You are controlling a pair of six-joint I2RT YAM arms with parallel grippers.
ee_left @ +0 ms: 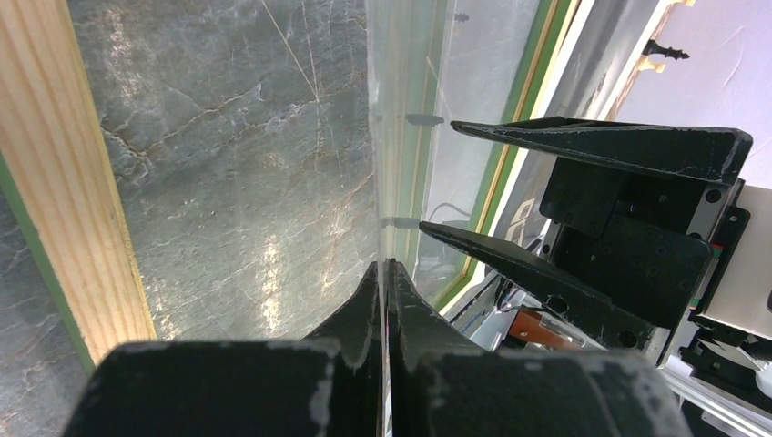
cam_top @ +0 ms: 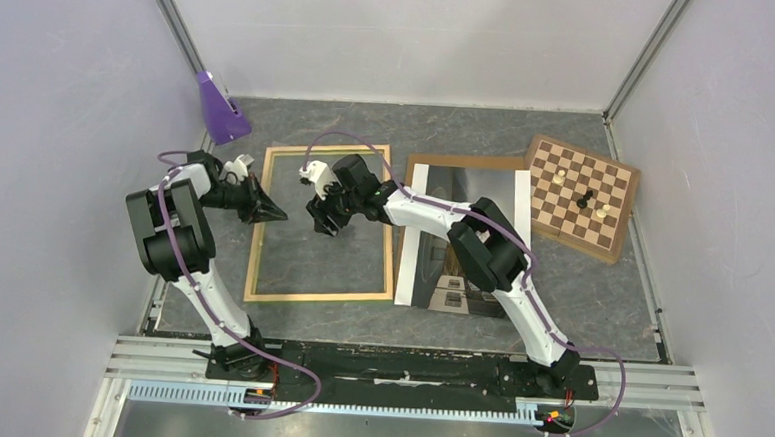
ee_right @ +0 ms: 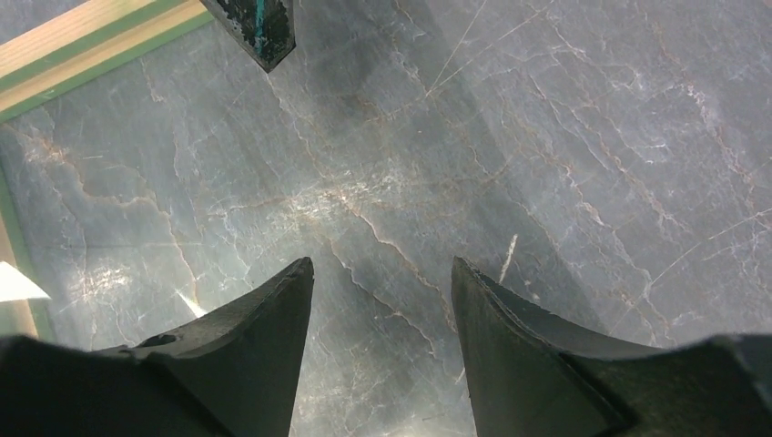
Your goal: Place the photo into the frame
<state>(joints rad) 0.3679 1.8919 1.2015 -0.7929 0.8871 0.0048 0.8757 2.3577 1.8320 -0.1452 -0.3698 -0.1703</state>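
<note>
The frame (cam_top: 258, 242) lies flat at the table's middle left, pale wood face up, with a green edge showing in the wrist views (ee_left: 73, 182) (ee_right: 82, 45). The photo (cam_top: 431, 236), dark with white strips, lies just right of it, partly under my right arm. My left gripper (cam_top: 282, 215) (ee_left: 383, 266) is just inside the frame's left rail, shut on the edge of a thin clear pane (ee_left: 405, 118) that stands tilted over the opening. My right gripper (cam_top: 323, 225) (ee_right: 382, 264) hangs open over the frame's opening, nothing between its fingers (ee_left: 583, 141).
A brown hardboard panel (cam_top: 467, 162) shows under the photo's far end. At the right stands a chessboard (cam_top: 577, 196) with a few pieces on it. A purple object (cam_top: 221, 110) sits at the back left corner. Walls close in on three sides.
</note>
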